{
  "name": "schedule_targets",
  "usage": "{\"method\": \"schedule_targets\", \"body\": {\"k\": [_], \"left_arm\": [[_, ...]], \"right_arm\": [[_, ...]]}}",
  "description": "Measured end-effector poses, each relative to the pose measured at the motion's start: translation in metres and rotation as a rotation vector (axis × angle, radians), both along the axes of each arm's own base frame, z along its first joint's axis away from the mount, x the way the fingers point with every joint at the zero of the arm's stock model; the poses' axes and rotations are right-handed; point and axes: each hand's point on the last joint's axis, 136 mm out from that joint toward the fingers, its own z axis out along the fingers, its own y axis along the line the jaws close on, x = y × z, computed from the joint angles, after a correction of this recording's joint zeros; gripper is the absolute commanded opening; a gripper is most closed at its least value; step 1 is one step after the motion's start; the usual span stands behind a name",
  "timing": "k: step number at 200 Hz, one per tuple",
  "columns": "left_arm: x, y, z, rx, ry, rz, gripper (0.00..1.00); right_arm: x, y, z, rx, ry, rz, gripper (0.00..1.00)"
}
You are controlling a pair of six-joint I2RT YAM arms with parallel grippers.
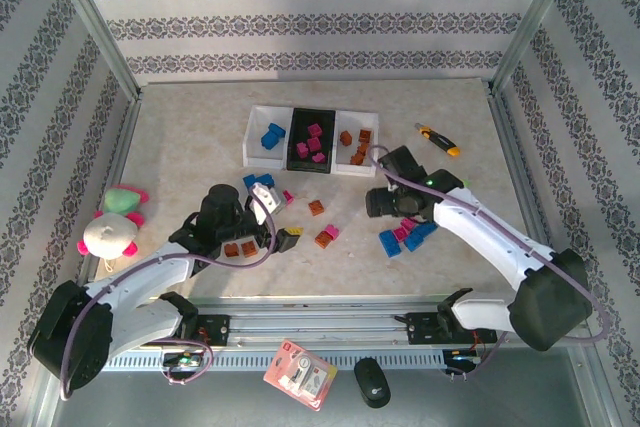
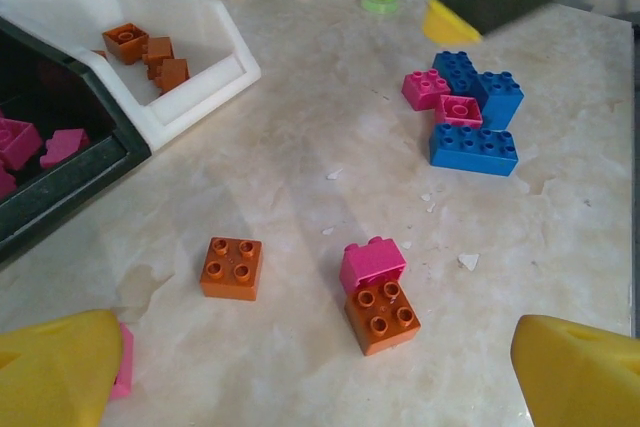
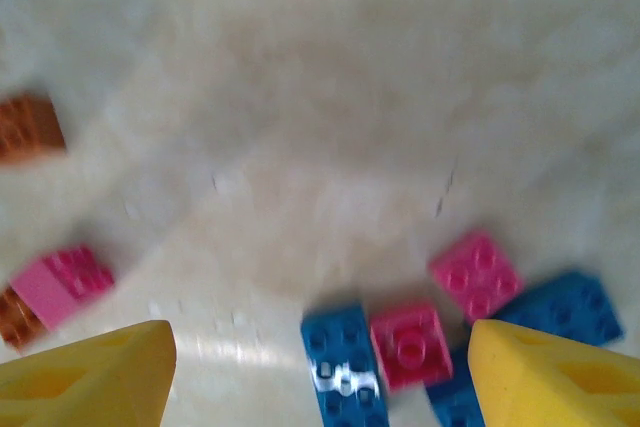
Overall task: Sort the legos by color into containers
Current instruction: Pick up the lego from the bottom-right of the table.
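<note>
Yellow fingertips (image 3: 90,377) of my right end effector (image 3: 322,377) stood wide apart at the bottom of the right wrist view, with nothing between them. Just beyond them, in a blurred picture, lay a blue lego (image 3: 340,359) with a pink lego (image 3: 410,345) touching its side. A second pink lego (image 3: 478,272) and a second blue lego (image 3: 570,312) lay further to the right.

As far as the blur allowed, the blue lego's long axis ran away from me. That put its short width across the line on which my fingers would close. I judged that a grip called mostly for a descent and little turning of the wrist, though the touching pink lego could be caught as well.

From above, this cluster (image 1: 405,235) sat on the bench (image 1: 180,147) just beside my right end effector (image 1: 385,199), on its near side. It was well apart from my left end effector (image 1: 278,217), so the right arm was plainly the nearer.

The containers stood in a row toward the far edge: a left white tray (image 1: 250,137) with blue, a black tray (image 1: 311,113) with pink, and a right white tray (image 1: 352,119) with orange. Blue's tray was the farthest from my right arm.

My left end effector (image 2: 318,372) was also wide and empty, with an orange lego (image 2: 232,267) and a pink-beside-orange pair (image 2: 378,292) ahead of it.
</note>
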Motion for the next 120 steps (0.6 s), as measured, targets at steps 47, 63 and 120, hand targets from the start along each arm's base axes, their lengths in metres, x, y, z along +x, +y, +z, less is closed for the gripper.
{"method": "schedule_targets", "body": {"k": [47,63,120], "left_arm": [[0.001,-0.004,0.003,-0.011,-0.008,-0.019,0.99],[0.001,-0.004,0.004,-0.014,-0.014,-0.019,0.99],[0.002,-0.004,0.009,-0.024,-0.032,-0.018,0.99]], "right_arm": [[-0.056,-0.001,-0.047,-0.069,0.247,0.006,0.78],[-0.063,-0.004,-0.059,-0.091,0.298,-0.009,0.76],[-0.064,-0.004,-0.087,-0.133,0.365,-0.027,0.69]]}}
